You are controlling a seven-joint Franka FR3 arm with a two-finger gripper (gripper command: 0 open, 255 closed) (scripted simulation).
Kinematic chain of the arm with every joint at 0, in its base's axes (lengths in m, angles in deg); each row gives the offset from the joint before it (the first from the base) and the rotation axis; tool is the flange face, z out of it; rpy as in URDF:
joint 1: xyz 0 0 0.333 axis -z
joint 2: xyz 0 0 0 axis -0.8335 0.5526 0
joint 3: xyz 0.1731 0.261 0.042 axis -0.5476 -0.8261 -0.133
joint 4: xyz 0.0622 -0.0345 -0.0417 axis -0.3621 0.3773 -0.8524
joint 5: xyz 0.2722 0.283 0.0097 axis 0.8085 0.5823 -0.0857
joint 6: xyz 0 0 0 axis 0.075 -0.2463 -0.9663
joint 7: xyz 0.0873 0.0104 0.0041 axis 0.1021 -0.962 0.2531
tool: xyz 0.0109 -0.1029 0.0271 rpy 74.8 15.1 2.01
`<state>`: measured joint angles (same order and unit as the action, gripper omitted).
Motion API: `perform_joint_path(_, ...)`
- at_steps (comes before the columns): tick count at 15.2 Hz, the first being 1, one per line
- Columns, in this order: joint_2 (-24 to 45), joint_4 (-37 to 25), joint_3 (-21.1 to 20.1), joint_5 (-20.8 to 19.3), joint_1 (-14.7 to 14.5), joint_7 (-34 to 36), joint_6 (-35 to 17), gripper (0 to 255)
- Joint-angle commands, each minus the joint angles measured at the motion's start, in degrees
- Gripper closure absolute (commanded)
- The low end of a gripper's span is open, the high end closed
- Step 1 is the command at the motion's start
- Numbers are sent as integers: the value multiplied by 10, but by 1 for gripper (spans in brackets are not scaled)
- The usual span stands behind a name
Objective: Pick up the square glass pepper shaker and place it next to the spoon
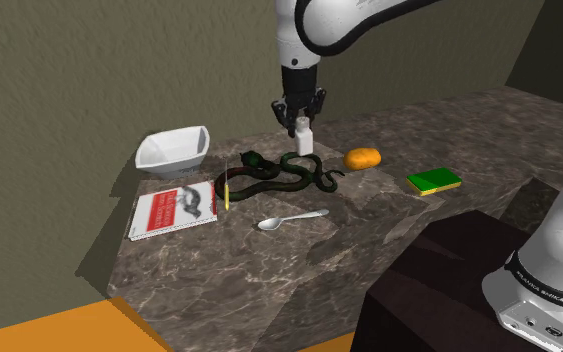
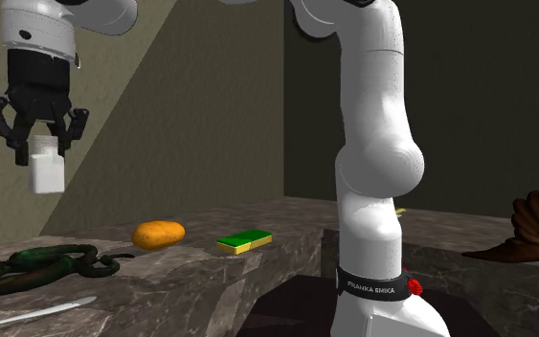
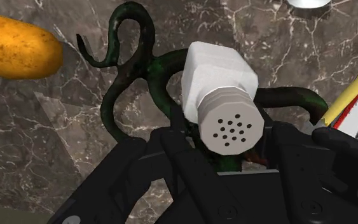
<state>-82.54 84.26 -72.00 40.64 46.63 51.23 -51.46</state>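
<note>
The black gripper (image 1: 300, 112) is clamping its two fingers on the upper end of the white, square-bodied pepper shaker (image 1: 303, 140), just below the round perforated cap. It is holding the shaker upright in the air, clear of the marbled counter (image 1: 369, 250) and directly above a dark green toy snake (image 1: 279, 175). The spoon (image 1: 287, 219) is lying on the counter on the near side of the snake, as the shoulder view presents it. The shaker is judged to be light and stiff, with smooth flat sides that are probably offering little friction. The high grip is leaving most of the body hanging below the fingers, so a slow, upright set-down is advisable, the more so if the body is glass.
</note>
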Motion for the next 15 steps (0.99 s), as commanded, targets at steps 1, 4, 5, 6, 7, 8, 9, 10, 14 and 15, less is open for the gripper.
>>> perform_joint_path(1,35,-46,-11,-10,-11,25,13,255)
perform_joint_path(4,93,-118,-24,-27,-31,59,33,255)
perform_joint_path(5,113,-145,-28,-33,-39,70,41,255)
perform_joint_path(6,147,-190,-33,-44,-51,87,56,255)
perform_joint_path(7,147,-183,-32,-44,-52,87,49,255)
perform_joint_path(8,148,-176,-32,-45,-52,88,41,255)
perform_joint_path(9,148,-169,-31,-45,-51,89,34,255)
perform_joint_path(10,149,-163,-31,-46,-51,90,26,255)
perform_joint_path(14,153,-138,-30,-48,-51,93,-3,255)
perform_joint_path(15,155,-132,-30,-49,-51,94,-10,255)
